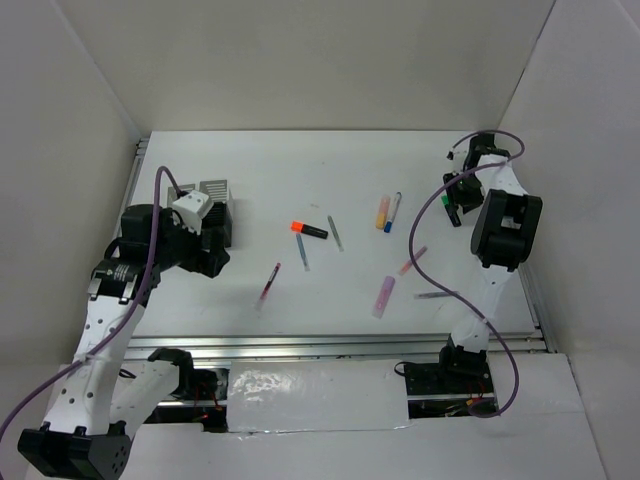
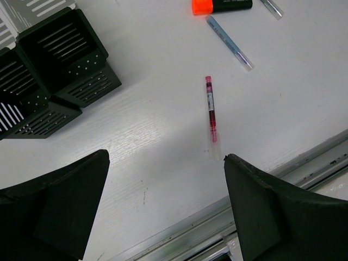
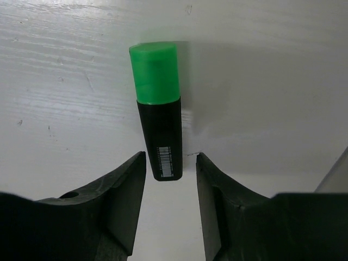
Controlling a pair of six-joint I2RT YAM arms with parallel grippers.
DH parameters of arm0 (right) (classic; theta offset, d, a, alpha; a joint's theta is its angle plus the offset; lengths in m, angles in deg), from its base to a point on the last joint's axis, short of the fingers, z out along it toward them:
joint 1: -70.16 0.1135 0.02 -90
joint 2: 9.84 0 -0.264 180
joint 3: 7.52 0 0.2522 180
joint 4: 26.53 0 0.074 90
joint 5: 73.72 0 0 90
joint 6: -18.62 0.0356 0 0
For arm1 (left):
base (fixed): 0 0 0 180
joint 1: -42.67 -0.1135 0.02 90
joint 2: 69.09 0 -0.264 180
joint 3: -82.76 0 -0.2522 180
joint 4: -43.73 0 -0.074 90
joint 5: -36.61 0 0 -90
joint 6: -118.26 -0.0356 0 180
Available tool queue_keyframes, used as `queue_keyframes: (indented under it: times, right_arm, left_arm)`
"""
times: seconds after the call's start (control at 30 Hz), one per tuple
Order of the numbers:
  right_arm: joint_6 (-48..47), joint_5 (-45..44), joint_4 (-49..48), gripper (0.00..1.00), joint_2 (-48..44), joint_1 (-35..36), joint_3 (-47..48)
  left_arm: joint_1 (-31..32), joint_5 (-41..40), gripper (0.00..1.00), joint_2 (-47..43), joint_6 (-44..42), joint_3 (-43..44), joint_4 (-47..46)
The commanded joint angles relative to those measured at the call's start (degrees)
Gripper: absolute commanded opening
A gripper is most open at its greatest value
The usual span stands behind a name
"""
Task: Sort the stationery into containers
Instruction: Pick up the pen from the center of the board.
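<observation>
1. The right pincer [image 3: 171, 163] is low over the far right part of the desk [image 1: 350, 170]. Its jaws are spread only a little, one on each side of the black butt end of the green-black highlighter [image 3: 159, 111].
2. A thin gap shows between each jaw and the highlighter's barrel, so nothing is pinched. The highlighter lies flat on the desk with its green cap pointing away from the pincer.
3. The left pincer [image 2: 166, 157] hangs above the near left part of the desk. Its jaws are spread wide and hold nothing.
4. The red pen [image 2: 211, 111] lies on the desk just ahead of the left pincer, nearer its right jaw.
5. The mesh cups stand together at the far left, the black cups [image 2: 70, 51] nearer the left arm and the grey cups [image 1: 213, 187] behind them. What is inside them cannot be made out.
6. Beyond the red pen lie the blue pen [image 2: 229, 42], the orange-black highlighter [image 2: 220, 5] and the grey pen [image 1: 335, 233], close to one another in the middle of the desk.
7. Further right, the orange highlighter [image 1: 382, 212] and the white blue-capped pen [image 1: 393, 211] lie side by side.
8. Nearer the front edge lie the pink highlighter [image 1: 383, 296], a thin reddish pen [image 1: 412, 261] and a thin purple pen [image 1: 435, 295], each apart from the others.
</observation>
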Motion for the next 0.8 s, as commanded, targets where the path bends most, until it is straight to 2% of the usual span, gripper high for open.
queue_keyframes:
  times: [0.0, 0.1, 0.17, 0.3, 0.57, 0.67, 0.77]
  right_arm:
    - [-1.0, -1.0, 2.4, 0.51, 1.4, 0.6, 2.8]
    - [-1.1, -1.2, 2.6, 0.57, 2.1, 0.6, 3.2]
    - [-1.2, -1.0, 2.9, 0.59, 2.5, 0.6, 3.8]
    - [-1.4, -0.7, 3.1, 0.51, 3.5, 0.6, 4.5]
    - [-3.2, 2.9, 9.8, 0.46, 7.3, 1.1, 10.0]
    - [-3.6, 2.5, 10.6, 0.37, 7.4, 1.5, 9.9]
    - [-3.9, 1.8, 10.5, 0.23, 6.6, 2.0, 8.0]
  left_arm:
    - [-0.1, 1.4, 0.99, 0.4, -1.0, 0.3, -1.4]
    - [-0.1, 1.6, 0.99, 0.8, -1.0, 0.2, -1.4]
    - [-0.1, 1.6, 0.99, 1.1, -1.0, 0.2, -1.5]
    - [-0.1, 1.7, 0.99, 1.4, -0.9, 0.2, -1.6]
    - [-0.1, 2.0, 0.99, 1.7, -1.0, 0.3, -1.7]
    - [-0.1, 2.6, 0.99, 2.1, -1.3, 0.4, -1.6]
    - [-0.1, 3.5, 0.99, 3.1, -1.4, 1.2, -1.9]
